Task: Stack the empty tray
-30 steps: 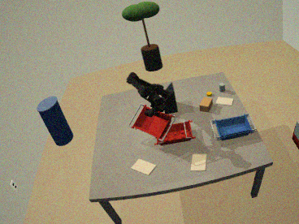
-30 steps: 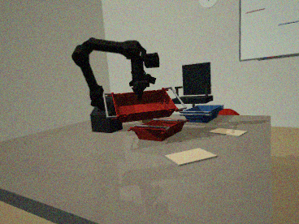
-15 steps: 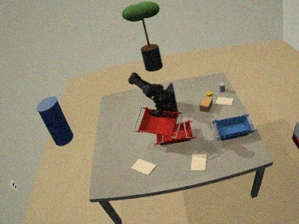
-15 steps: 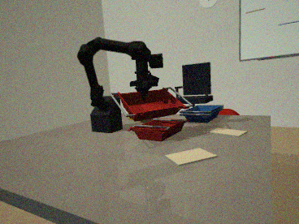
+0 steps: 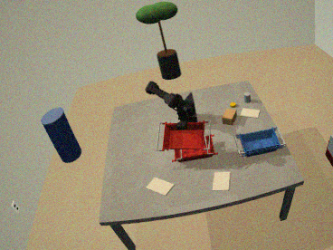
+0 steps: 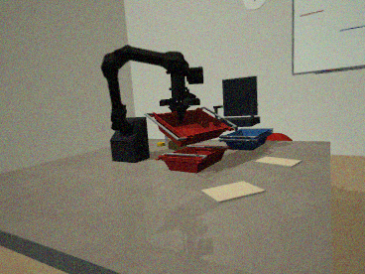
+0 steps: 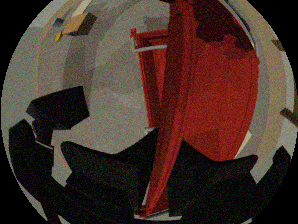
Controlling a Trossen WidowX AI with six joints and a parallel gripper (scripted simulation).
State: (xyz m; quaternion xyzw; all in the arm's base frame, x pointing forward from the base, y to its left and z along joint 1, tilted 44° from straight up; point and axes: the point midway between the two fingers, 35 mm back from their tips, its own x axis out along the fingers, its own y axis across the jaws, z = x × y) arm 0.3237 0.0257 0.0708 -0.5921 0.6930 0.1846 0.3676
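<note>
The gripper (image 5: 182,125) (image 6: 181,119) (image 7: 164,145) is shut on one long side wall of the empty red tray (image 5: 183,138) (image 6: 190,131) (image 7: 220,100). That tray hangs above the loaded red tray (image 5: 195,154) (image 6: 184,162) (image 7: 146,82), looks somewhat tilted, and sits offset toward the arm's base side. Its own wire bars stand out at its ends. The loaded tray stands on the table. In the exterior view its near bar (image 6: 180,155) lies across its top; the far bar is mostly hidden. Its blocks are hidden under the held tray.
A blue tray (image 5: 262,149) (image 6: 246,143) with wire bars stands to one side. A brown box (image 5: 229,116) (image 7: 76,24), a yellow piece (image 5: 233,104) (image 7: 59,36) and a grey cylinder (image 5: 247,97) lie farther back. Flat cream cards (image 5: 160,186) (image 6: 233,191) lie on the table.
</note>
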